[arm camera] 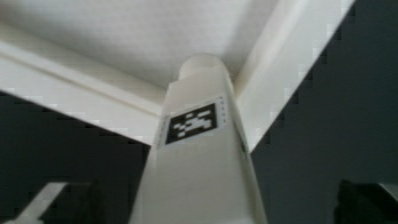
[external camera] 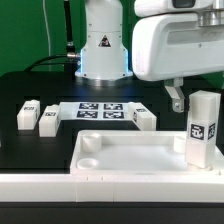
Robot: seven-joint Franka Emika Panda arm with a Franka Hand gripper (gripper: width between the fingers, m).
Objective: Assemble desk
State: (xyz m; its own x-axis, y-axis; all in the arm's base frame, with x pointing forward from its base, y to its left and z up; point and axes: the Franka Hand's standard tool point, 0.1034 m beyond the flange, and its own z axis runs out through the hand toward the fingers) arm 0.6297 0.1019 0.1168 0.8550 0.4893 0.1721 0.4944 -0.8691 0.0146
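On the black table (external camera: 30,85), one top (external camera: 120,136), three loose legs (external camera: 28,115) (external camera: 48,120) (external camera: 145,118), one upright leg (external camera: 203,130), tool (external camera: 192,100) spread.

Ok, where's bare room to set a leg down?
Bare table at the exterior view's left, between two loose legs, the desk top and the border wall. Crowded: the marker board with a third leg beside it, and the upright leg by the gripper.
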